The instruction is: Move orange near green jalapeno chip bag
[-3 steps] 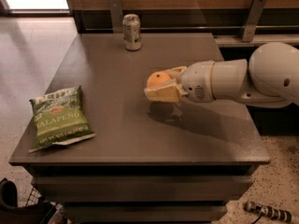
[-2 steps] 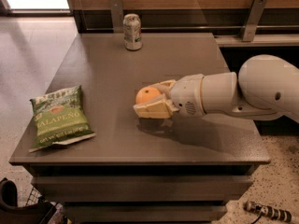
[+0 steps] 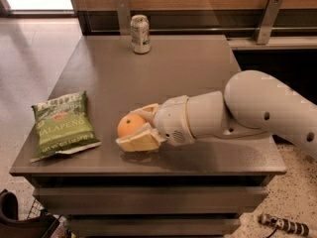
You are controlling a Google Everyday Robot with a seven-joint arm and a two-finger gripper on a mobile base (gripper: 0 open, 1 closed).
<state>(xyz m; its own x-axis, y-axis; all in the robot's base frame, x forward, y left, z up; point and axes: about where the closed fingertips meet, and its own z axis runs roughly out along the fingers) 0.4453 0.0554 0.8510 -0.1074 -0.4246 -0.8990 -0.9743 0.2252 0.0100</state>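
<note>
Orange (image 3: 130, 124) sits gripped inside the pincer (image 3: 127, 127), near green jalapeno chip bag (image 3: 60, 125).

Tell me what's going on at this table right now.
A robot arm reaches in from the right, and its gripper holds an orange between its two fingers, low over the front of the grey table. A green chip bag lies flat at the front left corner, with a gap between it and the orange. A drink can stands upright at the far edge, untouched.
</note>
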